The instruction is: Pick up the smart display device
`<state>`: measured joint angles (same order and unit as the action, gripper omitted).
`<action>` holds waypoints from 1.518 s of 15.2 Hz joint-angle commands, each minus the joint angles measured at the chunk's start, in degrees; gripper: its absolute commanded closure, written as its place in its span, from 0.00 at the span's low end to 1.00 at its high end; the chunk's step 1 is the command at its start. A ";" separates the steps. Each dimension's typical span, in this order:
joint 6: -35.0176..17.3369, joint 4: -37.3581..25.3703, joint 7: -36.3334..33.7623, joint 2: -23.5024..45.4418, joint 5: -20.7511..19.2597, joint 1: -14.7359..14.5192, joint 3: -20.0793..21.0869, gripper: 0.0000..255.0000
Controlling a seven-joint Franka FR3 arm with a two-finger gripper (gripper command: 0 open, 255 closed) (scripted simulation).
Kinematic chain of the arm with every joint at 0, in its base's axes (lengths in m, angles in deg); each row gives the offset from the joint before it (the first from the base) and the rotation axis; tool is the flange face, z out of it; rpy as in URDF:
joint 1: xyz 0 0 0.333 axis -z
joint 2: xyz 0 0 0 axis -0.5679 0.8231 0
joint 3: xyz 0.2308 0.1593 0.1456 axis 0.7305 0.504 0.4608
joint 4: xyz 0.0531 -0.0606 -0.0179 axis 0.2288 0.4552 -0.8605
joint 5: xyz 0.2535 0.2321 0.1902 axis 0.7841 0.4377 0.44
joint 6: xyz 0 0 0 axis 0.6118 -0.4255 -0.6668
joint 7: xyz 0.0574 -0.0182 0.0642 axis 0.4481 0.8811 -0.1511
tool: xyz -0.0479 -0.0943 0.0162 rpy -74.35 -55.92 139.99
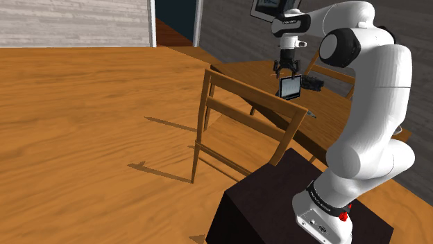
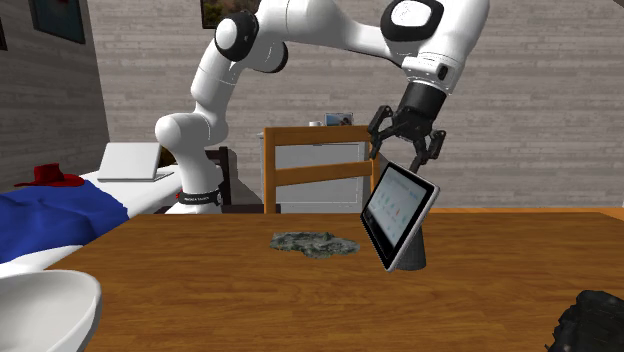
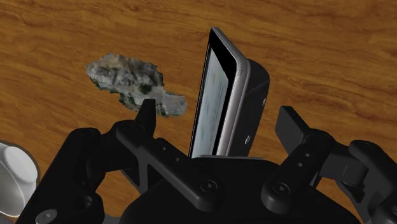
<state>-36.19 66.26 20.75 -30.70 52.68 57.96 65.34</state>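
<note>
**A:** How does the gripper stand?

**B:** Wide open. One black finger is on each side of the smart display's top edge, and neither touches it as far as I can see. It holds nothing.

**A:** Where is the display?

**B:** It stands on the wooden table, just under the gripper, with a mottled grey lump near its screen side.

**A:** Do the views differ?

**B:** The wrist view has the display edge-on. The second exterior view shows its lit screen leaning back.

**A:** Any containers?

**B:** A white bowl sits at the table's near edge. I cannot tell what is in it. A wooden chair stands beyond the table.
</note>
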 commanded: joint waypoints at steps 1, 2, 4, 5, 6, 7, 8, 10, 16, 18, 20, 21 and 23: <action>-1.24 1.09 -0.35 0.20 0.05 0.04 -0.03 0.00; -1.96 1.77 -0.46 0.26 0.06 0.03 -0.01 0.00; -3.39 3.06 -0.67 0.41 0.09 0.01 0.03 0.00; -3.79 3.42 -0.73 0.46 0.10 0.01 0.04 0.00; -3.80 3.43 -0.73 0.46 0.10 0.01 0.04 0.00; -3.80 3.42 -0.73 0.46 0.10 0.01 0.04 0.00; -3.75 3.32 -0.72 0.52 0.11 0.02 0.04 1.00; -3.74 3.29 -0.71 0.54 0.11 0.03 0.04 1.00; -3.77 3.35 -0.71 0.51 0.11 0.03 0.04 1.00; -3.09 2.81 -0.63 0.37 0.08 0.02 0.02 1.00; -1.65 1.48 -0.42 0.23 0.05 0.03 -0.02 1.00; -0.92 0.79 -0.31 0.19 0.04 0.04 -0.04 1.00; 0.57 -0.68 -0.08 0.14 0.02 0.07 -0.08 1.00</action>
<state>-36.41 66.36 20.58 -30.50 52.71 58.03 65.27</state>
